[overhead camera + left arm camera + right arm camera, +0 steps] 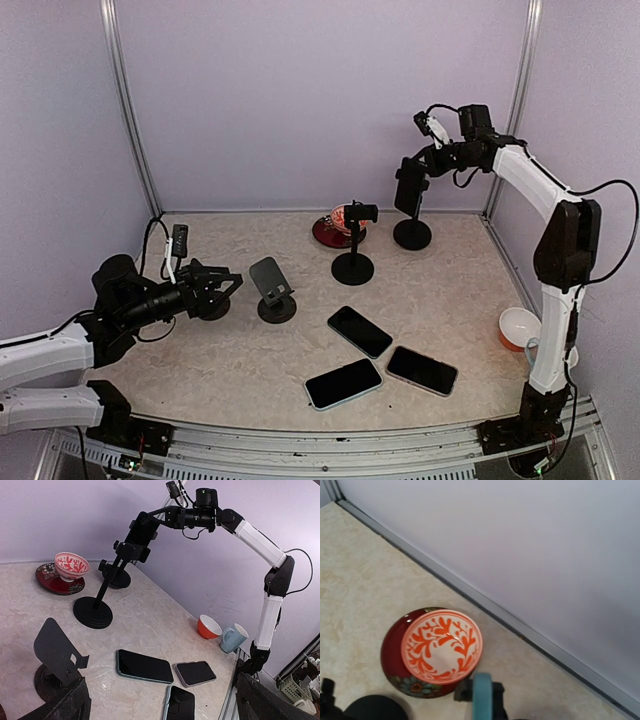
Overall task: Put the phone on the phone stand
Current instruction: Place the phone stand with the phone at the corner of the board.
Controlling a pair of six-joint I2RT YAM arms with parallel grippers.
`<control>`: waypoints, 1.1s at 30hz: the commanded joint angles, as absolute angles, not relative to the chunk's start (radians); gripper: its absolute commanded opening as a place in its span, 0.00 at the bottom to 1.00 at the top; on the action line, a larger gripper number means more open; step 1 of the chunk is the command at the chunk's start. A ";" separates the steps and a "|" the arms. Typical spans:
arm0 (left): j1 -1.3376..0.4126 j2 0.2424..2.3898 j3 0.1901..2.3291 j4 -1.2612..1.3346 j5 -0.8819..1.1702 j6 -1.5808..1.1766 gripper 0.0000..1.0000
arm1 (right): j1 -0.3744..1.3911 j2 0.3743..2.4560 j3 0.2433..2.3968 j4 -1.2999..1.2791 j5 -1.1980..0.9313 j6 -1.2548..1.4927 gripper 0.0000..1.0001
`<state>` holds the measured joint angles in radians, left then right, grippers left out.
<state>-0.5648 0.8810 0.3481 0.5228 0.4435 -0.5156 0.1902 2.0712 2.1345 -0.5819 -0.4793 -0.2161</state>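
At far right of the surface (230,370), holding the phone (409,188) upright in the right tool (422,165), clamped shut on its upper part. Lined up directly over the tall stand (412,236), lower edge about at the cradle, presumably so it drops straight in. Can't tell if seated or just hovering; cradle hidden behind the phone. From the right wrist view, only a teal edge (482,700) at bottom of frame, likely the phone's side, with a patterned bowl (441,645) on a red plate (392,650) beyond. At near left, left tool (222,287) spread fully, gripping nothing, pointing at the slanted plate stand (272,288); looks kept clear of the working side. Near centre, three spare phones (360,331) lying flat, well apart from any stand. Mid-surface, a second tall stand (352,266), clamp bare. Next, as a guess: lower until the cradle takes the weight, then release slowly. Risk: sideways push tipping the stand.
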 commanded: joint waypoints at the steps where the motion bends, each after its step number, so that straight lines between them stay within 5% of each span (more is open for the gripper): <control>1: -0.571 0.888 0.336 0.550 0.443 -0.511 0.99 | 0.180 2.088 2.150 -0.457 -0.521 -0.208 0.00; 4: -0.571 0.891 0.336 0.547 0.440 -0.507 0.99 | 0.178 2.101 2.150 -0.456 -0.521 -0.204 0.10; 9: -0.572 0.904 0.335 0.554 0.439 -0.507 0.99 | 0.175 2.112 2.153 -0.455 -0.473 -0.189 0.52; 19: -0.572 0.931 0.323 0.594 0.449 -0.511 0.99 | 0.174 2.062 2.151 -0.462 -0.417 -0.133 1.00; 27: -0.574 1.009 0.308 0.699 0.473 -0.534 0.99 | 0.265 1.874 2.047 -0.526 -0.100 -0.049 1.00; 33: -0.595 1.052 0.306 0.734 0.468 -0.528 0.99 | 0.420 1.582 1.584 -0.391 0.099 0.038 1.00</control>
<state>-0.5819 1.0382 0.3134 0.6685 0.4587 -0.5308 0.3298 1.7336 1.8256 -0.4664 -0.0673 -0.0452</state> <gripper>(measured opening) 0.987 0.999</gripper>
